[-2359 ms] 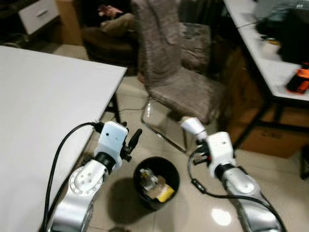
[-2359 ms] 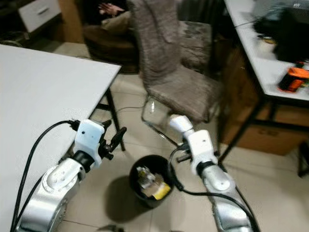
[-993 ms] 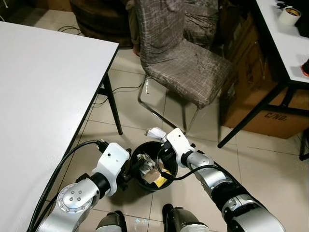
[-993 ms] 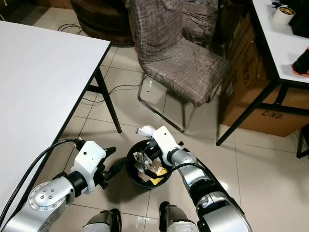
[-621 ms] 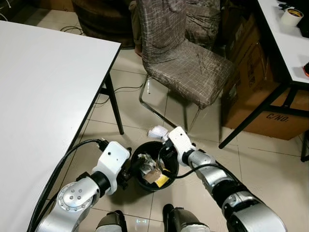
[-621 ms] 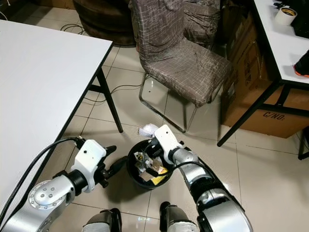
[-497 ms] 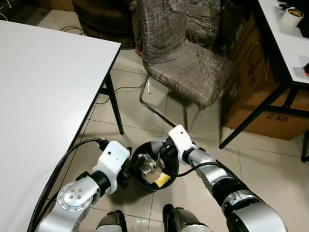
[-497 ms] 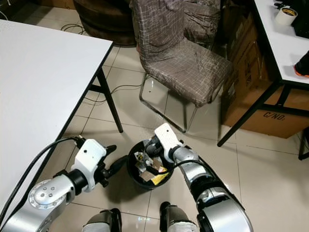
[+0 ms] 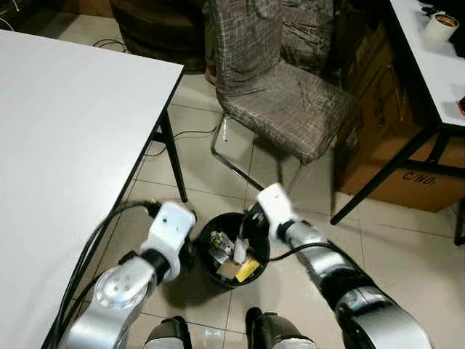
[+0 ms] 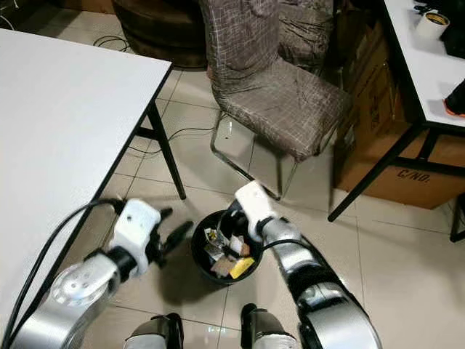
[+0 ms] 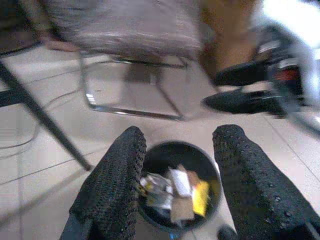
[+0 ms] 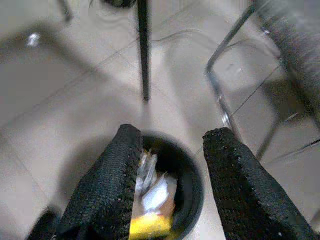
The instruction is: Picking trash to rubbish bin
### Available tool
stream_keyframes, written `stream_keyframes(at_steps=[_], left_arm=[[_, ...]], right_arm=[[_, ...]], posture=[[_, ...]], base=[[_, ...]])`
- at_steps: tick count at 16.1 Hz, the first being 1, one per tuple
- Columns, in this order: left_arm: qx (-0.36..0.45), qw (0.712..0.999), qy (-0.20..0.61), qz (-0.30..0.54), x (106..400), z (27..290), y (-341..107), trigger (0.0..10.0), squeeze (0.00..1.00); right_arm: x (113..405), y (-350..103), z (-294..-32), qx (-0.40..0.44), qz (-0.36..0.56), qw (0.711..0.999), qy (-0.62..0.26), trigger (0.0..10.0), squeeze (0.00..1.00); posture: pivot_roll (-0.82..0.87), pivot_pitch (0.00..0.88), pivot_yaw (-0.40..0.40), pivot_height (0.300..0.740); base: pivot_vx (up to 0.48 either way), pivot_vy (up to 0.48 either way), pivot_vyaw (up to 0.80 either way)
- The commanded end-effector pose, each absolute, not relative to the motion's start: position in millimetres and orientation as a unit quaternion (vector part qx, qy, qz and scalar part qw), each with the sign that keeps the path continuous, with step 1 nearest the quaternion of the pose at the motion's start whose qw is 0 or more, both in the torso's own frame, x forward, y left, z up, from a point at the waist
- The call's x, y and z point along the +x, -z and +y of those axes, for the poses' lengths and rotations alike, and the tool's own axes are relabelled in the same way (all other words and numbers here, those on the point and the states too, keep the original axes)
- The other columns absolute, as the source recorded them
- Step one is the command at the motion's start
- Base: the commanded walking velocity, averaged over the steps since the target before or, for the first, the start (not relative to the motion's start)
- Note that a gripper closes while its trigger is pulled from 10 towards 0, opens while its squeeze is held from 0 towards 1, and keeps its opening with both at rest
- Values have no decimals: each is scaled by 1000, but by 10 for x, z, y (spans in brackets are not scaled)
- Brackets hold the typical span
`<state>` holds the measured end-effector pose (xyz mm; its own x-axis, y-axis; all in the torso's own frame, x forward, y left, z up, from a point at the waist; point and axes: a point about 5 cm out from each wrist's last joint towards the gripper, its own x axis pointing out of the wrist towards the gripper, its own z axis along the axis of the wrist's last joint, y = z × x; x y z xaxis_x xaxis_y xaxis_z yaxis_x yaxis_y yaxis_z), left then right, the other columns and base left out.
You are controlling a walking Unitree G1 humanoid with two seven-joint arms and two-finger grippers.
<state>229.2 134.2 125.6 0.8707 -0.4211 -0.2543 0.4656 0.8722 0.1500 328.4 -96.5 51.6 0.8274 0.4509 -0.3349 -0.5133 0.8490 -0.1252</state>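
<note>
With fingers spread apart and empty, the right gripper hangs over the round black rubbish bin of mixed white and yellow trash at lower centre, the open-fingered left gripper beside it, on beige tiled floor between a white table and a grey fabric chair.
</note>
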Motion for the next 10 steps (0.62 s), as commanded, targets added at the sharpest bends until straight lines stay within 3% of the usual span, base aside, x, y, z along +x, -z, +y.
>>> stream_keyframes(at_steps=[1,4,10], left_arm=[[103,969,200,104,2331,1385,-1238,10000,0],[100,977,171,77,2391,1418,-1341,10000,0],[94,981,167,-13,2423,1321,-1845,10000,0]], right_arm=[[3226,-543,-1104,-84,138,962,-220,10000,0],[3002,-804,-1281,-90,92,977,-168,10000,0],[2698,-1511,-1249,-30,-13,990,-139,10000,0]], posture=[[-39,150,-47,740],[-46,126,-33,740],[-30,93,-36,740]], base=[[0,0,0],[0,0,0],[0,0,0]])
